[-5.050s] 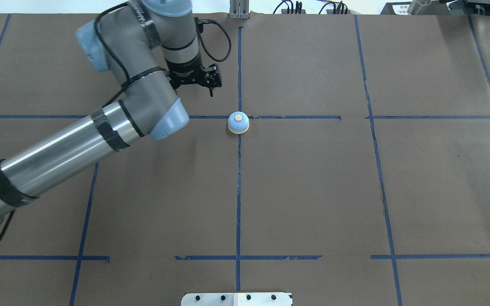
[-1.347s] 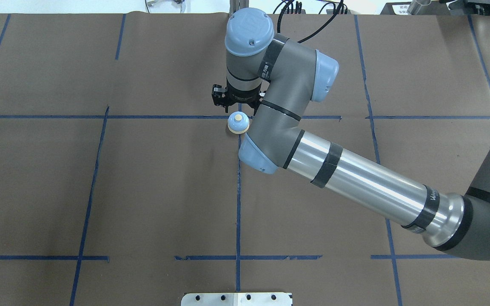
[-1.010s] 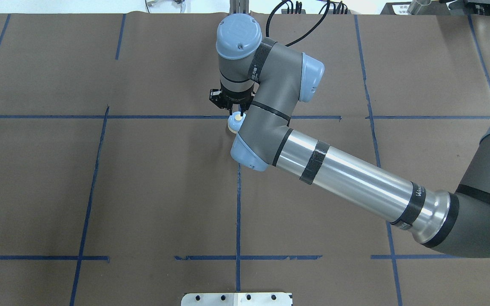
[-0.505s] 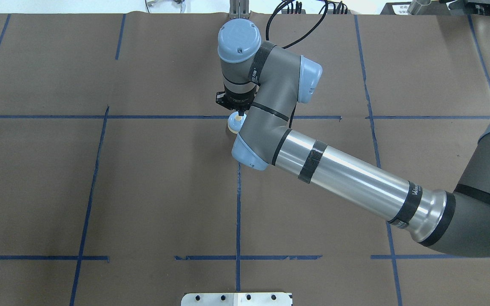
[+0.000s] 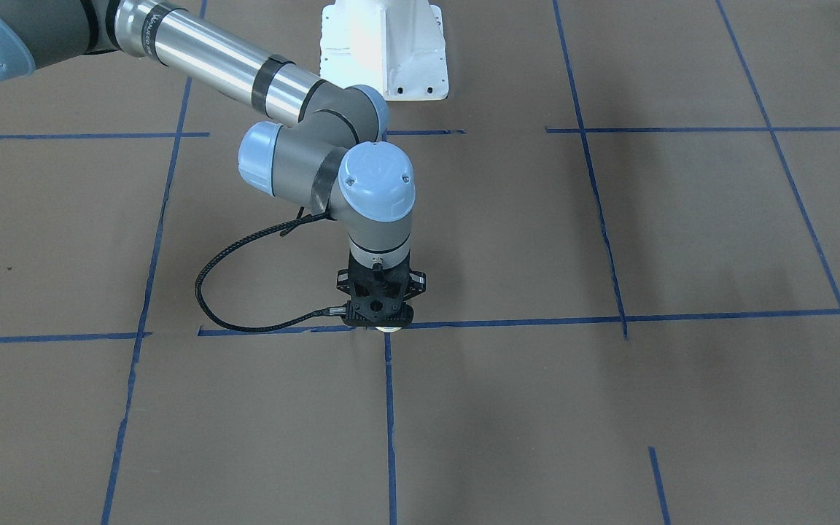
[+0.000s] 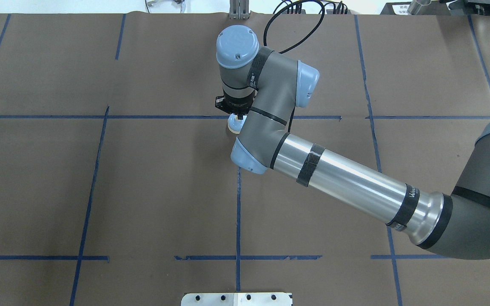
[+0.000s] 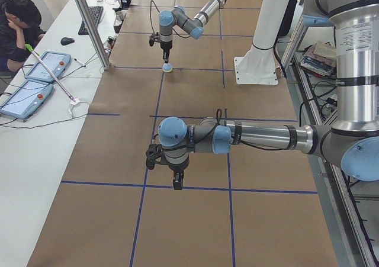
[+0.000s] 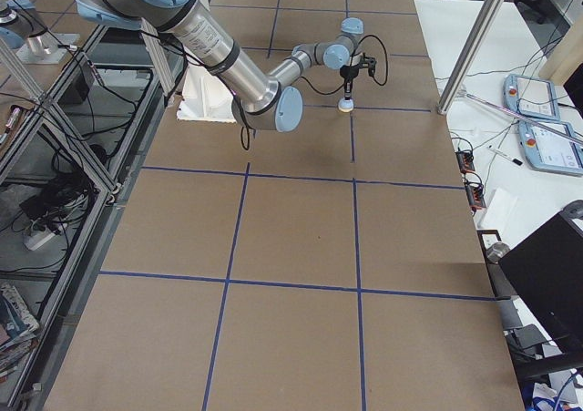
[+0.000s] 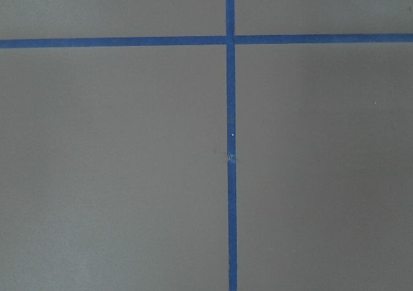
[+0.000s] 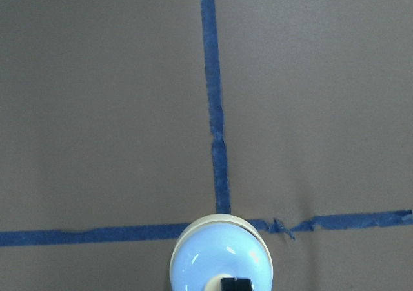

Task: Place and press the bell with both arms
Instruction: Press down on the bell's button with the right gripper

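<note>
Overhead exterior: closed pincer (image 6: 239, 115) atop bell (image 6: 232, 125)

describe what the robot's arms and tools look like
The two are alike. The right arm and left arm are polished silver tubes with grey joint housings, round light-blue caps and black bands; the right arm's bands carry white lettering. Each ends in a small black open-frame tool: the right tool and the left tool. A black braided cable loops to the right tool.

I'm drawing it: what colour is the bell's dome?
Light blue; the bell shows best in the right wrist view.
</note>
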`<state>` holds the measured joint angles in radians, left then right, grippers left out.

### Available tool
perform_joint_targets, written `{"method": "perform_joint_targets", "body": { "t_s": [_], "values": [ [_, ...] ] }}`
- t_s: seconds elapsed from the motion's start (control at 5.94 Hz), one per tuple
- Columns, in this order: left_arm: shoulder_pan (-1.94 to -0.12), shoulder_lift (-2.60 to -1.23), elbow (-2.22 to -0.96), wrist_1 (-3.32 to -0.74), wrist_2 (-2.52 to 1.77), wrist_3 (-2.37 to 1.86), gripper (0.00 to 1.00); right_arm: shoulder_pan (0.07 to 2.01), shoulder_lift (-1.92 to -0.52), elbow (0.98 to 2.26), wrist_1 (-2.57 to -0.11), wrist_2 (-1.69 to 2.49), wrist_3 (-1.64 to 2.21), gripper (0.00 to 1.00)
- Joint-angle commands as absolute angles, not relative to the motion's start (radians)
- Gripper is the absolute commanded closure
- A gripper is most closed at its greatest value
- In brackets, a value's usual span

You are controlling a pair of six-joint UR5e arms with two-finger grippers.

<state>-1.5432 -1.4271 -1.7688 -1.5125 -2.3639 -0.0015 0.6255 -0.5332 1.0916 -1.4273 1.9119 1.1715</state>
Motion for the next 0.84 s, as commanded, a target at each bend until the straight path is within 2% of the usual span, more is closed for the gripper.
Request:
{"method": "perform_joint_targets", "body": {
  "t_s": [0.0, 0.34, 0.67],
  "values": [
    [-1.543, -1.427, -1.769, -1.511, -2.364, -0.002, 0.00, 0.615, -0.534, 1.082, -1.411, 1.910, 1.172, 0.98],
    [-1.543, -1.425, -1.767, -1.513, -2.364, -0.002, 0.00, 0.617, -0.534, 1.083, -1.411, 1.911, 1.172, 0.98],
    [-1.543, -1.425, -1.767, -1.511, -2.365, -0.002, 0.00, 0.659, -0.529, 1.138, -1.417, 1.960, 1.170, 0.95]
  ]
}}
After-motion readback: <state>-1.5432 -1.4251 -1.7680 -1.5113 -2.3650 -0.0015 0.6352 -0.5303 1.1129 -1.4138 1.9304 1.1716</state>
